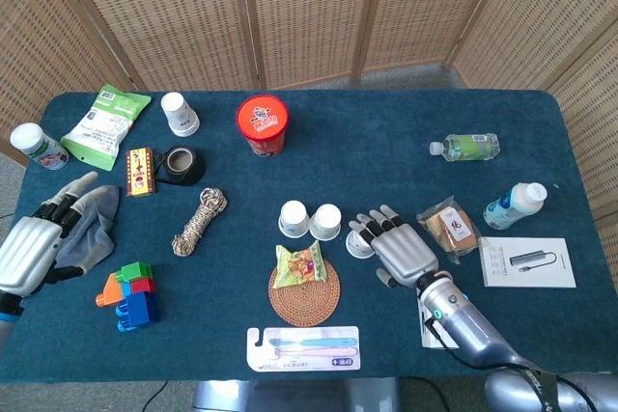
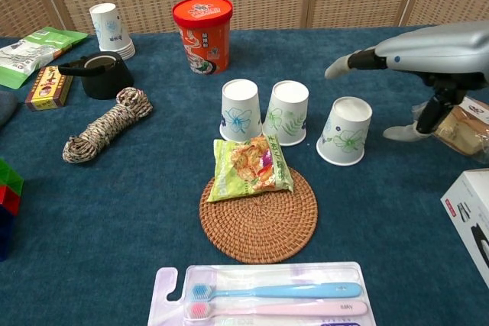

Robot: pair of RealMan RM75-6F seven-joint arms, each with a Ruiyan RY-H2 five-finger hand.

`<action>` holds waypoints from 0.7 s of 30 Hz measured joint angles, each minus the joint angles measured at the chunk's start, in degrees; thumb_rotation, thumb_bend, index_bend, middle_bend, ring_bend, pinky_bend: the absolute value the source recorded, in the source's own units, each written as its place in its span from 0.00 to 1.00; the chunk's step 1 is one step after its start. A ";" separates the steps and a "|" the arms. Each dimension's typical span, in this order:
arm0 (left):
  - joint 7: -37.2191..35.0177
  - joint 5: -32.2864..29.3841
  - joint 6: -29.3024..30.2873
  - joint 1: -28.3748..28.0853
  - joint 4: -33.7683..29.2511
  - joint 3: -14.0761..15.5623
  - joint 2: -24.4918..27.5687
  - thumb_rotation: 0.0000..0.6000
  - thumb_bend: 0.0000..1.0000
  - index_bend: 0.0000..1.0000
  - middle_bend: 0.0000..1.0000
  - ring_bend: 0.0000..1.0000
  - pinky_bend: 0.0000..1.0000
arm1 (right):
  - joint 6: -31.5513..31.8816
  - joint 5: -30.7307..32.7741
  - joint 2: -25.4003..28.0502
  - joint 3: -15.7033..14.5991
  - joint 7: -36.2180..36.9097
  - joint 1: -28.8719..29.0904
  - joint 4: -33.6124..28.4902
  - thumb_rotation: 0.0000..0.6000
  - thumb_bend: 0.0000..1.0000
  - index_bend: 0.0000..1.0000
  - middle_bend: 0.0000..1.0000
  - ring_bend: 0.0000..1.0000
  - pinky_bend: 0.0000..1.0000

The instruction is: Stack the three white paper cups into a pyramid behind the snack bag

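Note:
Three upturned white paper cups stand behind the snack bag (image 2: 248, 166): the left cup (image 2: 240, 110), the middle cup (image 2: 289, 112) touching it, and the right cup (image 2: 345, 130) a little apart. The bag lies on the back of a wicker coaster (image 2: 260, 215). My right hand (image 2: 428, 51) hovers just right of and above the right cup, fingers spread, holding nothing. In the head view the right hand (image 1: 396, 248) partly covers that right cup (image 1: 358, 244). My left hand (image 1: 29, 248) hovers open at the table's left edge above a grey cloth (image 1: 92, 224).
A red noodle tub (image 1: 262, 124) stands behind the cups. A rope coil (image 1: 198, 221), toy blocks (image 1: 130, 294) and a spare cup stack (image 1: 179, 113) are on the left. A toothbrush pack (image 1: 302, 347) lies in front. A cracker packet (image 1: 450, 229) and a white box (image 2: 470, 215) lie on the right.

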 measured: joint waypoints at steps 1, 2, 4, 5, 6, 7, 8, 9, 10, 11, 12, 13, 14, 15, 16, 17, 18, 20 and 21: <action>-0.19 0.05 0.08 0.17 0.18 0.02 -0.03 1.00 0.45 0.08 0.00 0.00 0.19 | -0.07 0.78 -0.48 -0.02 -0.36 0.66 0.25 1.00 0.38 0.00 0.00 0.00 0.05; -0.38 0.09 0.16 0.32 0.35 0.04 -0.06 1.00 0.45 0.08 0.00 0.00 0.19 | -0.19 1.79 -1.13 -0.05 -0.76 1.52 0.68 1.00 0.38 0.00 0.00 0.00 0.06; -0.84 0.11 0.34 0.64 0.70 0.07 -0.09 1.00 0.45 0.08 0.00 0.00 0.19 | -0.40 3.15 -2.03 -0.12 -1.19 2.77 1.57 1.00 0.39 0.00 0.00 0.00 0.06; -1.04 0.10 0.43 0.82 0.88 0.08 -0.09 1.00 0.45 0.08 0.00 0.00 0.19 | -0.53 3.89 -2.51 -0.18 -1.37 3.53 2.22 1.00 0.39 0.00 0.00 0.00 0.06; -1.30 0.06 0.54 1.06 1.10 0.09 -0.08 1.00 0.45 0.08 0.00 0.00 0.19 | -0.64 4.39 -2.82 -0.23 -1.42 4.08 2.71 1.00 0.39 0.00 0.00 0.00 0.06; -1.47 0.02 0.61 1.23 1.23 0.10 -0.07 1.00 0.45 0.08 0.00 0.00 0.19 | -0.74 4.82 -3.09 -0.28 -1.44 4.57 3.16 1.00 0.39 0.00 0.00 0.00 0.06; -1.62 -0.01 0.68 1.39 1.35 0.11 -0.04 1.00 0.45 0.08 0.00 0.00 0.19 | -0.86 5.30 -3.36 -0.37 -1.41 5.13 3.69 1.00 0.39 0.00 0.00 0.00 0.06; -1.76 -0.04 0.75 1.58 1.50 0.11 -0.03 1.00 0.45 0.08 0.00 0.00 0.19 | -0.93 5.59 -3.51 -0.46 -1.37 5.50 4.06 1.00 0.39 0.00 0.00 0.00 0.06; -1.86 -0.06 0.79 1.71 1.57 0.13 -0.02 1.00 0.45 0.07 0.00 0.00 0.19 | -0.98 5.80 -3.64 -0.59 -1.32 5.83 4.42 1.00 0.39 0.00 0.00 0.00 0.07; -1.98 -0.07 0.81 1.84 1.64 0.14 -0.02 1.00 0.45 0.07 0.00 0.00 0.19 | -1.05 6.11 -3.83 -0.91 -1.19 6.27 4.96 1.00 0.39 0.00 0.00 0.00 0.07; -2.10 -0.09 0.83 1.99 1.74 0.16 -0.01 1.00 0.45 0.07 0.00 0.00 0.19 | -1.08 6.24 -3.90 -1.06 -1.12 6.41 5.18 1.00 0.39 0.00 0.00 0.00 0.07; -2.17 -0.13 0.82 2.10 1.82 0.16 -0.02 1.00 0.45 0.07 0.00 0.00 0.19 | -1.11 6.43 -4.01 -1.30 -1.00 6.57 5.49 1.00 0.39 0.00 0.00 0.00 0.08; -2.25 -0.17 0.80 2.19 1.89 0.17 -0.03 1.00 0.45 0.07 0.00 0.00 0.19 | -1.16 6.68 -4.16 -1.65 -0.78 6.78 5.90 1.00 0.40 0.00 0.00 0.00 0.09; -2.35 -0.21 0.75 2.31 1.96 0.17 -0.03 1.00 0.45 0.07 0.00 0.00 0.19 | -1.19 6.84 -4.26 -1.91 -0.62 6.91 6.19 1.00 0.40 0.00 0.00 0.00 0.09; -2.40 -0.23 0.71 2.38 2.03 0.16 -0.04 1.00 0.45 0.07 0.00 0.00 0.19 | -1.21 6.97 -4.36 -2.18 -0.46 7.04 6.50 1.00 0.40 0.00 0.00 0.00 0.10; -2.44 -0.26 0.67 2.44 2.08 0.15 -0.04 1.00 0.45 0.07 0.00 0.00 0.19 | -1.25 7.12 -4.48 -2.51 -0.21 7.20 6.89 1.00 0.41 0.00 0.00 0.00 0.11; -2.51 -0.28 0.62 2.51 2.11 0.13 -0.03 1.00 0.45 0.07 0.00 0.00 0.19 | -1.28 7.24 -4.56 -2.73 0.01 7.31 7.20 1.00 0.41 0.00 0.00 0.00 0.11; -2.55 -0.27 0.58 2.62 2.15 0.08 -0.01 1.00 0.45 0.07 0.00 0.00 0.19 | -1.37 7.45 -4.73 -3.18 0.53 7.59 7.86 1.00 0.42 0.00 0.00 0.00 0.13; -2.54 -0.27 0.58 2.68 2.17 0.04 -0.01 1.00 0.45 0.07 0.00 0.00 0.19 | -1.42 7.49 -4.79 -3.32 0.77 7.70 8.10 1.00 0.42 0.00 0.00 0.00 0.14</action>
